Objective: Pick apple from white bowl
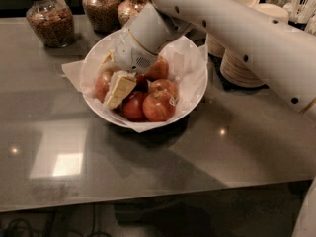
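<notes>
The white bowl [195,90], lined with crinkled white paper, stands at the middle of the dark table and holds several apples. My gripper [108,83] reaches down into its left side from the upper right. Its two cream fingers are apart. One finger [118,90] sits among the apples and the other lies by the left rim. A red-orange apple [101,86] with paler patches lies between them, partly hidden. Smaller red apples [159,106] fill the front and right of the bowl.
Glass jars [48,19] of nuts and grains stand along the back left. Stacks of tan paper bowls [242,65] stand right of the white bowl, under my white arm [247,33]. The table's front edge runs near the bottom of the view.
</notes>
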Robot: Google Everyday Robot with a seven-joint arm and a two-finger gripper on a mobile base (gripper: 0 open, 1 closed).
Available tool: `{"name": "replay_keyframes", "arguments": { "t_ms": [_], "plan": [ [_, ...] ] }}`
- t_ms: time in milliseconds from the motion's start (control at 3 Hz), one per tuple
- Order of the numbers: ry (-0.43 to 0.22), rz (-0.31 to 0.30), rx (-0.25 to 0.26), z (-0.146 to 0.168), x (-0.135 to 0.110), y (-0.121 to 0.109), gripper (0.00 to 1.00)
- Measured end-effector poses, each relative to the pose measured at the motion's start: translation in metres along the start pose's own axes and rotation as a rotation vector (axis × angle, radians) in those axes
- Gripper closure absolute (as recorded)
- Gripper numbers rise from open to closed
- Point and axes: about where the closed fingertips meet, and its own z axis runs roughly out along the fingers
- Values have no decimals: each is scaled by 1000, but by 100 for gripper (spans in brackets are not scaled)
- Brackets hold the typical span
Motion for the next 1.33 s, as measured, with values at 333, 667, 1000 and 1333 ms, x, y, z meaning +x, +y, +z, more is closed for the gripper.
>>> {"name": "replay_keyframes", "arguments": {
  "t_ms": [333,667,1000,1333],
  "plan": [
    [0,0,0,0,0,0,68],
    [0,0,0,0,0,0,91],
    [0,0,0,0,0,0,100],
    [-75,-33,44,-17,-13,7,100]
  ]
}}
